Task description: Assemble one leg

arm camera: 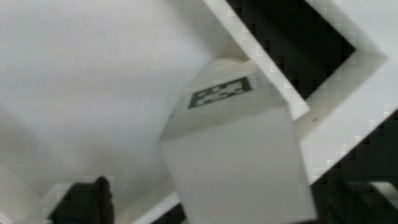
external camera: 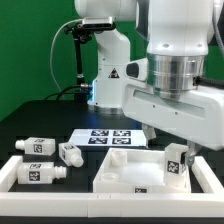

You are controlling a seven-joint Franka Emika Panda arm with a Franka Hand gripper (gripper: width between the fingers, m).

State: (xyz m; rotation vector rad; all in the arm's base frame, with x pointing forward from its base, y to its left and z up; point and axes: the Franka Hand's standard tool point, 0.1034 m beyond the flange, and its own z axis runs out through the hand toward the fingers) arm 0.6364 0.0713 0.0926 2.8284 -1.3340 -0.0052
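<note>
A white leg (external camera: pixel 177 165) with a black marker tag stands upright at the right corner of the white square tabletop (external camera: pixel 128 172). My gripper (external camera: pixel 177 148) is directly above it, with the jaws down on either side of its upper end. In the wrist view the leg (arm camera: pixel 228 130) runs between my gripper's (arm camera: pixel 214 205) dark fingers (arm camera: pixel 82 202). One finger lies close against the leg. A pale gap shows between the other finger and the leg, so the jaws stand open around it.
Three more white legs lie at the exterior view's left (external camera: pixel 38 147), (external camera: pixel 70 153), (external camera: pixel 40 172). The marker board (external camera: pixel 113 137) lies behind the tabletop. A raised white rim (external camera: pixel 10 172) borders the work area at the front and left. The arm's base (external camera: pixel 108 75) stands behind.
</note>
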